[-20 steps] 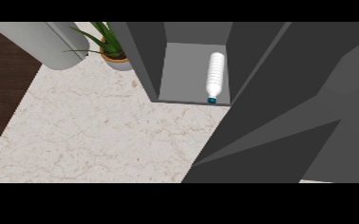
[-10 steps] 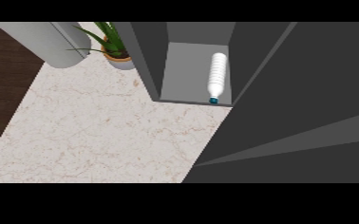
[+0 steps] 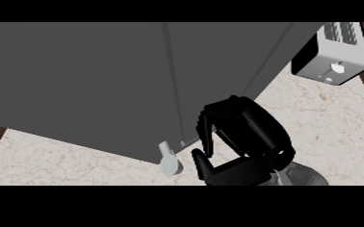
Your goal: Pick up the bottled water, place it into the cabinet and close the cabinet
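The dark grey cabinet [image 3: 92,81] fills the upper left of the head view, and its door [image 3: 227,67] is still partly open. A pale handle [image 3: 168,159] sticks out at the door's lower edge. My right hand [image 3: 245,139] is against the door's lower corner, just right of the handle. Its fingers [image 3: 206,132] are relaxed and touch the panel, and nothing is held in them. The bottled water is hidden from view. My left hand does not show.
A white toaster [image 3: 328,53] stands at the upper right on the marble counter [image 3: 313,110]. More counter shows below the cabinet at the lower left [image 3: 64,166].
Before, the cabinet stood open with the bottle lying inside. Now the partly open door hides the inside, the bottle is out of sight, and my right hand has come up against the door.
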